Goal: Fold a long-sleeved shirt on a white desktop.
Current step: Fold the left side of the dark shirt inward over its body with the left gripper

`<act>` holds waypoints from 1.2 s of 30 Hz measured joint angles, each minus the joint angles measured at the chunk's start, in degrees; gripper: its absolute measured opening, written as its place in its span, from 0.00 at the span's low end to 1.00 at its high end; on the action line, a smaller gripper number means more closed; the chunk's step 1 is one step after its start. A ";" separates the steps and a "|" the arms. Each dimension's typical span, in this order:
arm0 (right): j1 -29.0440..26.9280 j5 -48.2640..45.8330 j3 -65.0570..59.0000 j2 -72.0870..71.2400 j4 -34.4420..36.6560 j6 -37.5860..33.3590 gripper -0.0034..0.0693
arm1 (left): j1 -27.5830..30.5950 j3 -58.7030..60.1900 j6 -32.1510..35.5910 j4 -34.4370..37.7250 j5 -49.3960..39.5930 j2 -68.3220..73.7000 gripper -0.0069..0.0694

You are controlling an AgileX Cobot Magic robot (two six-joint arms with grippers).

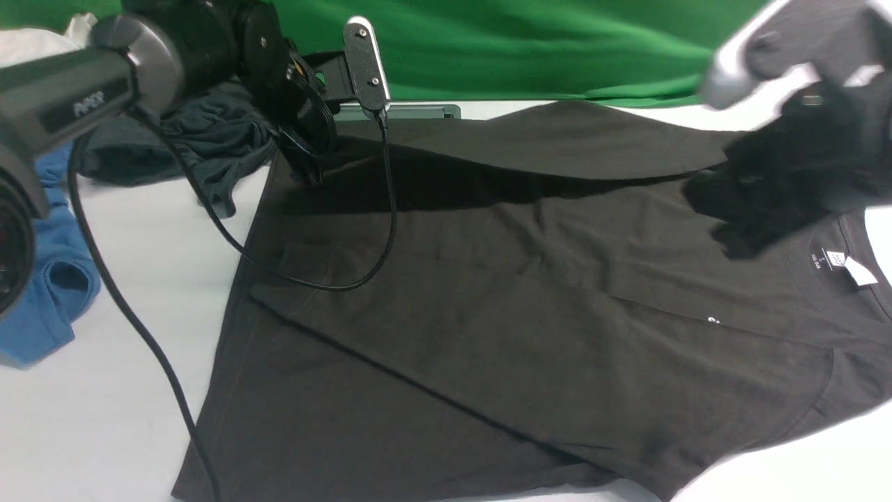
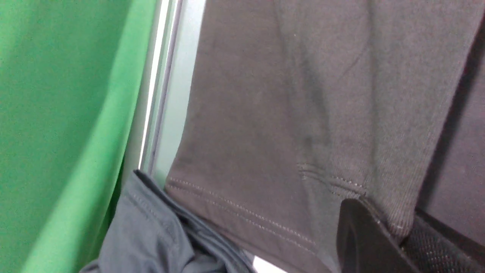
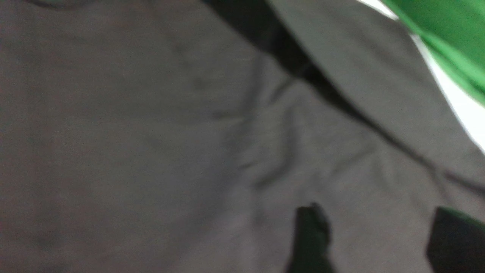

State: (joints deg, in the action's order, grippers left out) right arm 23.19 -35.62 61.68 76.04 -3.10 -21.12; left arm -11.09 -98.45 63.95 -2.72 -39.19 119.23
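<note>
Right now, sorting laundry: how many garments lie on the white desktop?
4: the black-brown long-sleeved shirt spread across the middle; a dark teal-grey garment at far left; a blue tee at the near left edge; a white garment at the back left. The left arm may hide others.

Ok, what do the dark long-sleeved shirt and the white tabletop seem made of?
The large black-brown long-sleeved shirt: soft matte knit, likely cotton jersey; it drapes in creases, with a ribbed cuff and double-stitched hem. The broad flat white desktop: smooth matte board, perhaps laminate; no grain or gloss shows.
</note>
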 joint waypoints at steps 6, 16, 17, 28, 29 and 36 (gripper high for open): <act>-6.95 15.74 0.06 15.16 0.06 -12.21 0.82 | -0.63 0.00 -1.31 -0.18 -0.93 -2.66 0.15; -7.01 33.74 4.70 36.22 0.44 -22.67 0.84 | -1.93 0.00 -2.69 -0.01 -3.34 -4.39 0.15; -7.01 33.82 4.97 36.57 0.44 -22.67 0.84 | -1.92 0.00 -2.77 0.00 -3.49 -4.39 0.15; -6.56 34.76 14.36 44.54 0.44 -22.87 0.84 | -2.05 0.00 -7.01 0.25 -6.63 -6.21 0.15; -6.56 34.76 14.36 44.54 0.44 -22.87 0.84 | -2.05 0.00 -7.14 0.25 -6.56 -6.35 0.15; -6.54 28.51 14.47 43.85 0.55 -21.34 0.84 | -2.05 0.00 -8.43 0.25 -6.10 -7.35 0.15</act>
State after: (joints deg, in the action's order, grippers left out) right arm 16.65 -7.11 76.15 119.88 -2.54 -42.46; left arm -13.14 -98.45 55.52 -2.46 -45.29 111.88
